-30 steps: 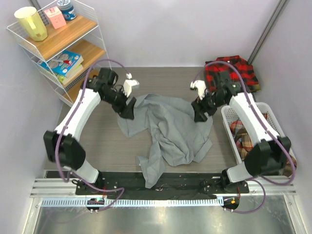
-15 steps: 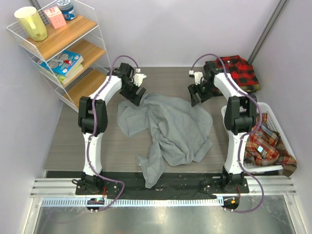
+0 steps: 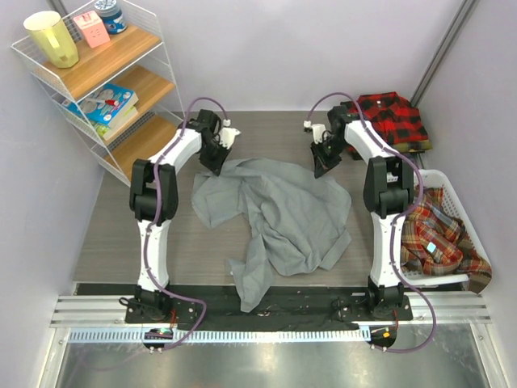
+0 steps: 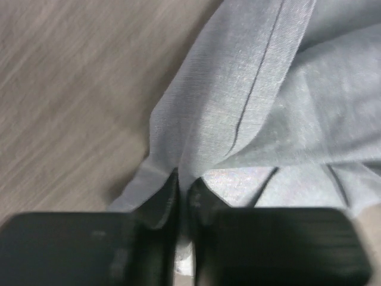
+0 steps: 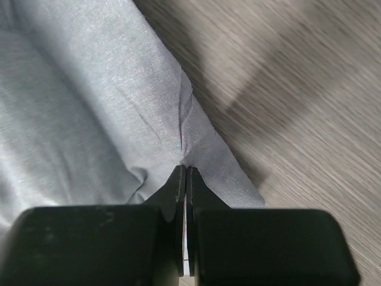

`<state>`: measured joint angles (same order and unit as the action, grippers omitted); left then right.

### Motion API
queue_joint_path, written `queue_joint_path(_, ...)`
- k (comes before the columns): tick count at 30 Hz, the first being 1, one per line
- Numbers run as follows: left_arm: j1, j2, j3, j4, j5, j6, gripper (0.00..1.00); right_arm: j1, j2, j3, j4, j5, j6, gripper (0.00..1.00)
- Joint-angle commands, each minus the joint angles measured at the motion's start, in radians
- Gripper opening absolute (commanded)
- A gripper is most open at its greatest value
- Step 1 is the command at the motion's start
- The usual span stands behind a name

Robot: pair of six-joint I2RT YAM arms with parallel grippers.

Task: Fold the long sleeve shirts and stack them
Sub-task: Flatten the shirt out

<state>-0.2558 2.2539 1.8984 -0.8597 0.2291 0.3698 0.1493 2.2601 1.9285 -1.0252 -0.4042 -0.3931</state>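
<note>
As the left jaws stand: clenched on a fold of cloth at the far left edge of the grey shirt [image 4: 250, 89], with the left gripper [image 4: 183, 182] low over the table [image 4: 65, 89].
Right jaws: pressed tight together on the shirt's far right edge, with only a thin lip of cloth between the tips of the right gripper [image 5: 186, 173].
Grey shirt: crumpled in the middle of the table, its far edge held between the two grippers and one long part trailing to the near edge.
Other shirts: a red-and-black checked shirt [image 3: 392, 117] lies at the far right corner, well apart. The plaid shirts [image 3: 436, 238] are heaped in the basket [image 3: 428, 174] on the right.
Step, by my judgement: spreading the grey shirt flat; no fold shows in it yet.
Risk of slipping: the right hold looks shallow, so a firm pull could draw the edge out of the tips.
Risk of a false layer: the left jaws grip a fold, not a single edge, so lifting may carry a doubled layer and leave a crease.
Risk of skew: if one arm pulls harder than the other, the cloth twists.
Risk of snagging: the trailing part near the arm bases may drag or catch there.
</note>
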Motion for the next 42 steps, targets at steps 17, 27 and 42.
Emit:
queue_joint_path(17, 0.156, -0.629, -0.508, -0.033, 0.006, 0.173, 0.0, 0.143, -0.633, -0.131, -0.153, -0.231, -0.09, 0.01)
queue_joint_path(27, 0.239, -0.757, -0.703, -0.101, 0.144, 0.288, 0.17, 0.512, -0.847, -0.74, -0.082, -0.051, -0.187, 0.49)
queue_joint_path(42, 0.24, -0.728, -0.673, -0.101, 0.184, 0.244, 0.45, 0.245, -0.334, -0.218, 0.076, -0.143, 0.233, 0.78)
